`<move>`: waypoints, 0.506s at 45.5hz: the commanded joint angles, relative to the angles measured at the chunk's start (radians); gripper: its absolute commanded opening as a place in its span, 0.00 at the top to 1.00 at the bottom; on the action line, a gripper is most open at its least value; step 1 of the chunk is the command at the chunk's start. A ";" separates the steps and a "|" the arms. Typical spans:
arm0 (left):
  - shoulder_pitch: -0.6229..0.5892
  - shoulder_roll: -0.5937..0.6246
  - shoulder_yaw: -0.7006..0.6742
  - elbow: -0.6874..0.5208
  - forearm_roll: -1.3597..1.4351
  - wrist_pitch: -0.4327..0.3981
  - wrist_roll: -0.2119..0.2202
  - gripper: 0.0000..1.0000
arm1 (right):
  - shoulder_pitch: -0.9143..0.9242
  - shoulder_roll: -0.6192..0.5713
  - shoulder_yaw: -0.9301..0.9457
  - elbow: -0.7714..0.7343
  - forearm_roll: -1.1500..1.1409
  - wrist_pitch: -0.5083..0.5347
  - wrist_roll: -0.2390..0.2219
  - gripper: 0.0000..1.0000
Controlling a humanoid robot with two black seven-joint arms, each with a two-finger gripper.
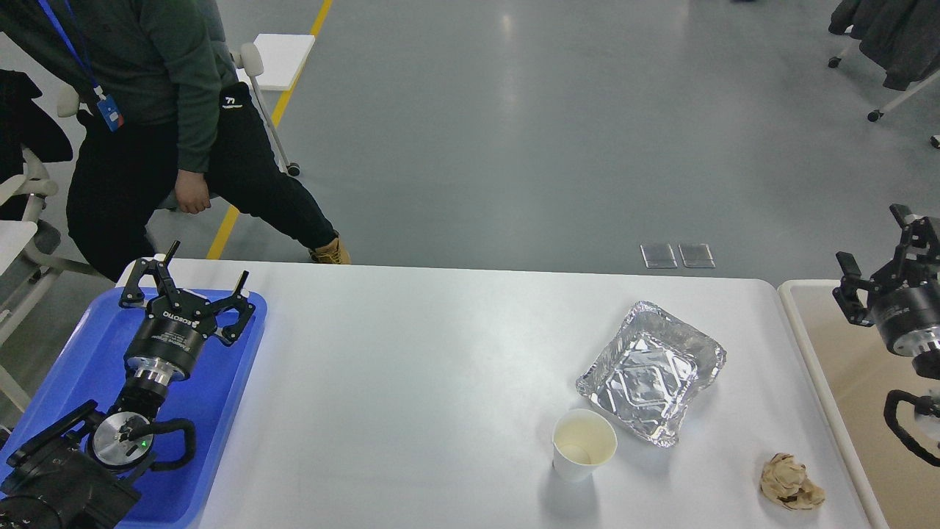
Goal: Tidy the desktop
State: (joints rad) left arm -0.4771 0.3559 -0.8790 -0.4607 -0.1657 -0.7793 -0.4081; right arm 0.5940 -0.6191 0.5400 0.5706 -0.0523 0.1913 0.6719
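Note:
The white desktop (411, 382) fills the middle of the head view. On its right part lie an empty foil tray (651, 371), a white paper cup (584, 444) just in front of it, and a crumpled brown paper ball (790, 482) near the front right corner. My left gripper (189, 281) is open and empty above the far end of the blue tray (73, 367) at the left. My right gripper (877, 246) is open and empty above the beige bin (844, 367) at the right edge.
A person (147, 117) in a green top sits behind the table's far left corner, on a white chair (22, 191). Grey floor lies beyond the far edge.

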 commanded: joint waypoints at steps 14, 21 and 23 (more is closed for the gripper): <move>0.000 0.000 0.000 0.001 0.000 0.000 0.000 0.01 | 0.009 -0.212 -0.125 0.159 0.000 -0.004 -0.002 0.00; 0.000 0.000 0.000 -0.001 0.000 0.000 0.000 0.01 | 0.098 -0.376 -0.310 0.271 -0.020 -0.004 -0.011 0.00; 0.000 0.000 0.000 0.001 0.000 0.000 0.000 0.01 | 0.148 -0.418 -0.398 0.301 -0.020 -0.003 -0.011 0.00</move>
State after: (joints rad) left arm -0.4771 0.3559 -0.8790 -0.4604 -0.1657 -0.7793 -0.4081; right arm 0.6224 -0.8303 0.3913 0.7200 -0.0588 0.1912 0.6673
